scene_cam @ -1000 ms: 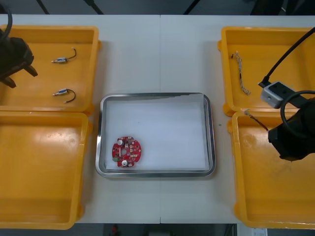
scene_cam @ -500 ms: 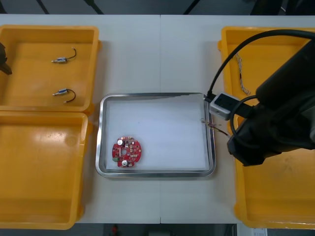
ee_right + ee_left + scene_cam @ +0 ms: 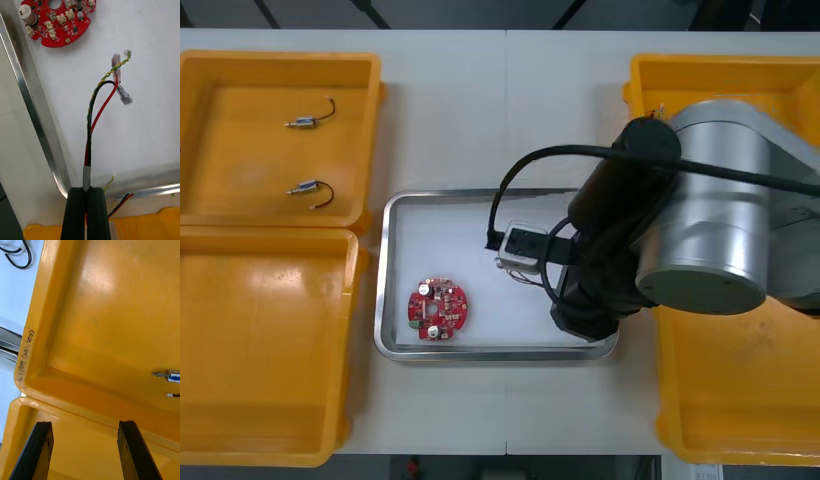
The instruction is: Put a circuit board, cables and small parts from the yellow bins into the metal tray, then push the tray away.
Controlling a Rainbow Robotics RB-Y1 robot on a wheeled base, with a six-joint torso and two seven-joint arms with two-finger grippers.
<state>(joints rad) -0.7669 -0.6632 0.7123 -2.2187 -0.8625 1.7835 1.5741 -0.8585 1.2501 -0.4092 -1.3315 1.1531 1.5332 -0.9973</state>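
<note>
Light table (image 3: 500,110) carries the metal tray (image 3: 383,280) in its middle, white inside; 1 round red circuit board (image 3: 438,308) already lies in the tray, near the left rim. Over the tray's white floor, the right gripper (image 3: 87,189) has its 2 black fingers pressed together on the cable (image 3: 89,150), gripping it at the grey sleeve where the red, black and yellow-green wires join. The free end reaches forward toward the board, with 2 small clear terminals at its tip; I cannot tell if it touches the floor. The left gripper (image 3: 85,423) stands wide apart and holds nothing, above a yellow bin (image 3: 112,315).

I judge the cable very light, thin and limp, so it needs little force; the sleeve is the firmest place to hold, while the terminals look delicate. A short tail behind the fingers crosses the tray rim and may catch there.
</note>
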